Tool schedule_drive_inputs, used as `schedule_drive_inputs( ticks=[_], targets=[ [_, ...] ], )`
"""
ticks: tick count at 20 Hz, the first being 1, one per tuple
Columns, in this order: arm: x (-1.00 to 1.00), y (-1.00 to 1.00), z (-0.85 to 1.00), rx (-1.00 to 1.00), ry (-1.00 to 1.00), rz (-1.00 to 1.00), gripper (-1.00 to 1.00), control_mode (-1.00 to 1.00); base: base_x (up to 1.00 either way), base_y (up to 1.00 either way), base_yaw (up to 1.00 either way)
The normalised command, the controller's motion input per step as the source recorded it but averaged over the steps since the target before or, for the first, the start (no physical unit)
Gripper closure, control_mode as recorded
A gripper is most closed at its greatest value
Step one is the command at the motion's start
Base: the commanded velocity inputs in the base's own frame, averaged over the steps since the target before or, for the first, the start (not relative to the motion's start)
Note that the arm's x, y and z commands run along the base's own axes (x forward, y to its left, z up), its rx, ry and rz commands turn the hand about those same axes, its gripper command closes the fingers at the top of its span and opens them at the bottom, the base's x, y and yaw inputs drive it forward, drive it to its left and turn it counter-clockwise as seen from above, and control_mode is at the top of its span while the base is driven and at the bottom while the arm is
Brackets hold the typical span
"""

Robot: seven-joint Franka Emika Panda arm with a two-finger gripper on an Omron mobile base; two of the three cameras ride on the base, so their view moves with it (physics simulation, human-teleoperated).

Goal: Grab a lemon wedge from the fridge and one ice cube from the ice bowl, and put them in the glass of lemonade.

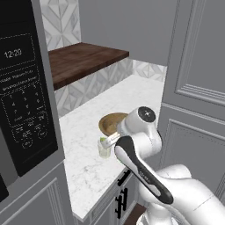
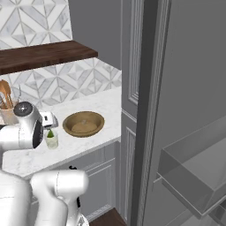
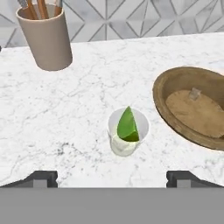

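The glass of lemonade (image 3: 127,133) stands on the white marble counter, and the yellow-green lemon wedge (image 3: 128,126) sits inside it, poking above the rim. My gripper (image 3: 113,179) hovers just above and behind the glass, open, with nothing between its fingertips (image 3: 41,178). The wooden ice bowl (image 3: 168,111) lies right of the glass and holds a small clear ice cube (image 3: 194,93). From the base views, the gripper (image 1: 112,139) (image 2: 47,120) is over the glass (image 1: 104,148) (image 2: 51,139), next to the bowl (image 1: 112,123) (image 2: 84,123). The fridge (image 2: 190,79) has its door open at the right.
A beige utensil crock (image 3: 46,37) (image 2: 8,114) stands at the back left of the counter. A black microwave (image 1: 24,83) sits at the left beside a dark wooden shelf (image 1: 83,59). Grey panelled cabinets (image 1: 197,88) rise to the right. A fridge door bin (image 2: 194,176) juts out low.
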Motion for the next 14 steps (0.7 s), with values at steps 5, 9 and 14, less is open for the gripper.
schedule_drive_inputs(
  ticks=[5, 9, 14],
  targets=[
    [-0.95, -0.55, 1.00, 0.00, 0.13, -0.09, -1.00, -1.00, 0.00, 0.00, 0.00],
    [-1.00, -0.62, 1.00, 0.00, 0.28, -0.13, -1.00, -1.00, 0.00, 0.00, 0.00],
    [-0.98, -0.53, 0.64, 0.02, 0.14, -0.12, -1.00, -1.00, 0.00, 0.00, 0.00]
  ],
)
